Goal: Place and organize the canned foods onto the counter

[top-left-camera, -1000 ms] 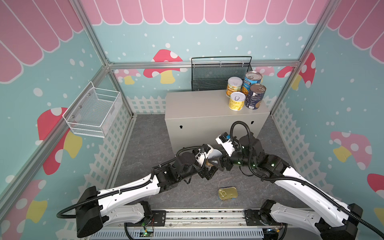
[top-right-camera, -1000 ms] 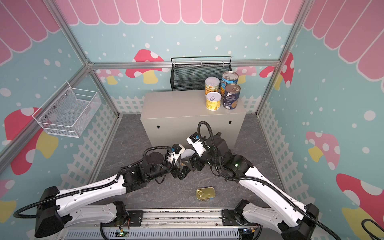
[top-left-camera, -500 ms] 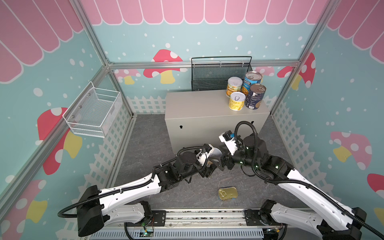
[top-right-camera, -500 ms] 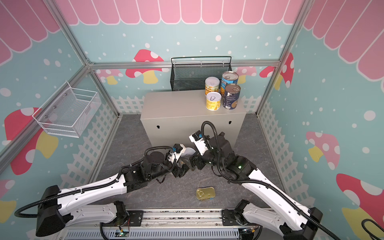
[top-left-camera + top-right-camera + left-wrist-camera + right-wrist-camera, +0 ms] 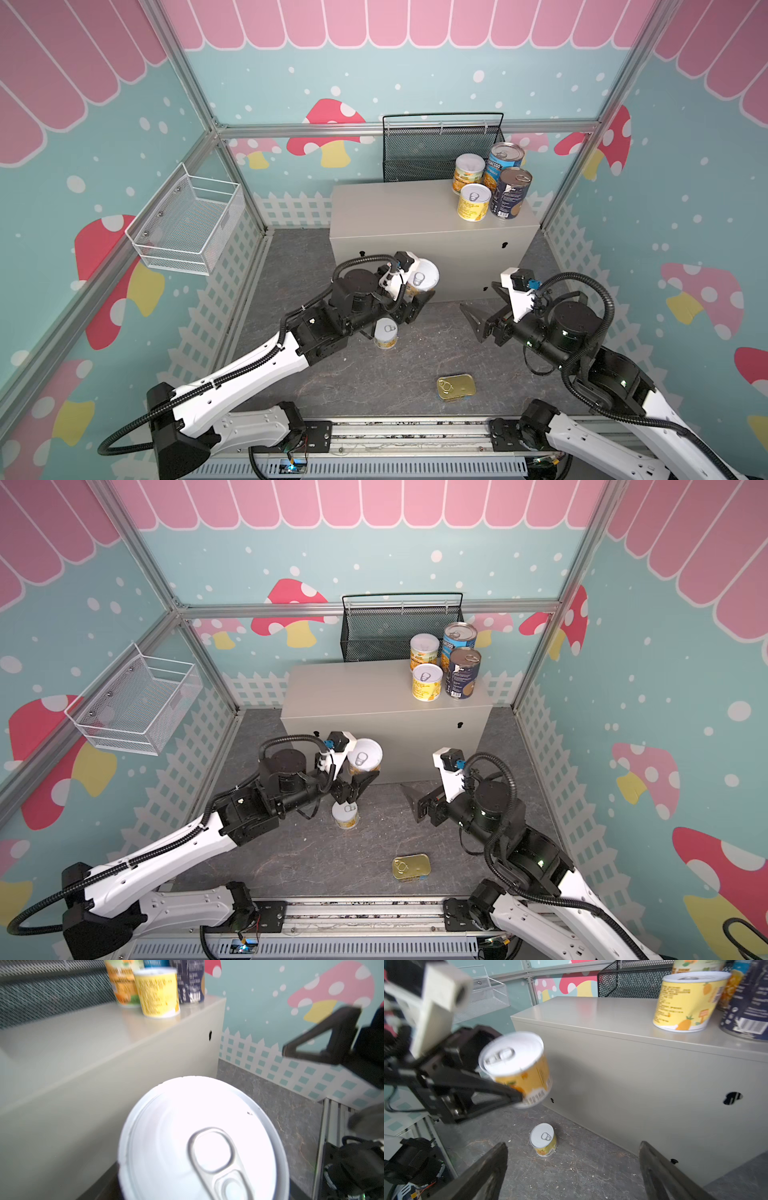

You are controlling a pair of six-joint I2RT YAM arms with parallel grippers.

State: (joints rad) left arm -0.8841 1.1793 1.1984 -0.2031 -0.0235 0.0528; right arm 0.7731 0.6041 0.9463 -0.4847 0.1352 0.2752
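Table (image 5: 386, 208), right end: two yellow tins (image 5: 473, 202) (image 5: 468, 168), two blue tins (image 5: 512, 193) (image 5: 503, 160), upright. Third yellow tin (image 5: 423, 276) tilted in left end effector (image 5: 417, 294). Fourth yellow tin (image 5: 385, 332) upright on floor; gold tin (image 5: 455, 387) flat.

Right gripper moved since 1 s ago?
Yes. The right gripper has backed rightward along the counter front, away from the can in the left gripper.
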